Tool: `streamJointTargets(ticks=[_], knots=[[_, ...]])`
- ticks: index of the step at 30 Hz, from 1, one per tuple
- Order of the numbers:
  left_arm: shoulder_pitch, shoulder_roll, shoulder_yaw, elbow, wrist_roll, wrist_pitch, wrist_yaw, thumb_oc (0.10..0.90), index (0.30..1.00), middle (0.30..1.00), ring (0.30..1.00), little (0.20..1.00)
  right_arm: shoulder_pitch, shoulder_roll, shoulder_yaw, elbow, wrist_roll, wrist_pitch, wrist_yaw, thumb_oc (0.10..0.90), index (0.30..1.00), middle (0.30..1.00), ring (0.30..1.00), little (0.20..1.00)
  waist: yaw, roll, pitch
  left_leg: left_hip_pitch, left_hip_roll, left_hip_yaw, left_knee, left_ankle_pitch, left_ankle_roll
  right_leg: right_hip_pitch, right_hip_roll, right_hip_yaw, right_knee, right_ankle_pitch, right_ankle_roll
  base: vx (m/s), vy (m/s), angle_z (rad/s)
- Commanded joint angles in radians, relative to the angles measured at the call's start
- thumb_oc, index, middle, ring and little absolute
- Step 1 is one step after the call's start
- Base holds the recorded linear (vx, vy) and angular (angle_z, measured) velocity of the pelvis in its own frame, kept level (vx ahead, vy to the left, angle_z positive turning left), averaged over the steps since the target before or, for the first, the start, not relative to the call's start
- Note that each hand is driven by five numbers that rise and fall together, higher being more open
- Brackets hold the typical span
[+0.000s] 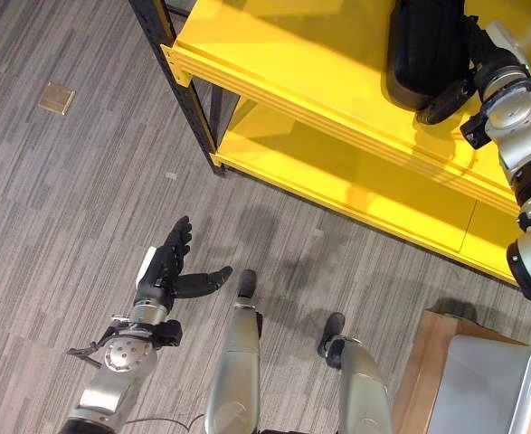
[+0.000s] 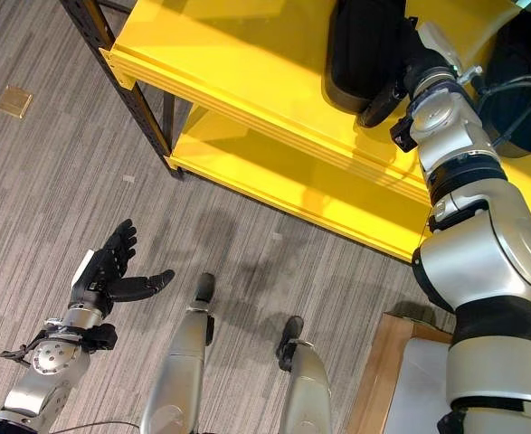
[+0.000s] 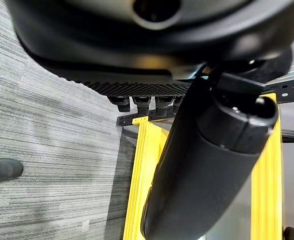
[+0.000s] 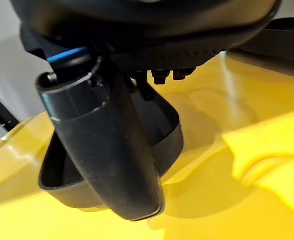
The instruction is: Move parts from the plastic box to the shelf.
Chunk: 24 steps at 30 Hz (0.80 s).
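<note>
A bulky black part (image 1: pixel 423 50) lies on the upper board of the yellow shelf (image 1: pixel 292 54). My right hand (image 1: pixel 448 98) rests at its near edge. In the right wrist view the thumb (image 4: pixel 106 145) lies straight across the part's curved black rim (image 4: pixel 169 142), and the fingertips (image 4: pixel 164 75) point straight past it, so the hand is open. A second black part (image 2: pixel 527 54) sits further right on the same board. My left hand (image 1: pixel 163 267) hangs open over the floor at the lower left, holding nothing. The grey plastic box (image 1: pixel 491 380) shows at the bottom right.
The shelf has a lower yellow board (image 1: pixel 355 172) and a black upright post (image 1: pixel 179 63) at its left corner. The box stands on a brown wooden base (image 1: pixel 428 362). A small brass plate (image 1: pixel 57 98) is set in the grey carpet.
</note>
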Motion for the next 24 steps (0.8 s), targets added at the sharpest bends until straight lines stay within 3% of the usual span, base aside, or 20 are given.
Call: streamJointTargets(ticks=[1, 24], knots=[[-0.034, 0.003, 0.007, -0.11, -0.017, -0.102, -0.008, 0.9, 1.0, 1.0, 1.0, 1.0, -0.04, -0.01, 0.019, 0.051, 0.002, 0.014, -0.023, 0.9, 1.0, 1.0, 1.0, 1.0, 0.022, 0.015, -0.002, -0.039, 0.06, -0.074, 0.086, -0.094, -0.017, 0.072, -0.012, 0.024, -0.065, 0.032, 0.016, 0.0, 0.0, 0.0], [-0.028, 0.012, 0.015, -0.107, -0.022, -0.085, 0.001, 0.9, 1.0, 1.0, 1.0, 1.0, -0.044, 0.01, -0.031, 0.1, 0.006, 0.047, -0.062, 0.9, 1.0, 1.0, 1.0, 1.0, 0.029, 0.016, -0.003, -0.046, 0.052, -0.079, 0.092, -0.099, -0.011, 0.077, -0.012, 0.018, -0.074, 0.037, 0.018, 0.0, 0.0, 0.0]])
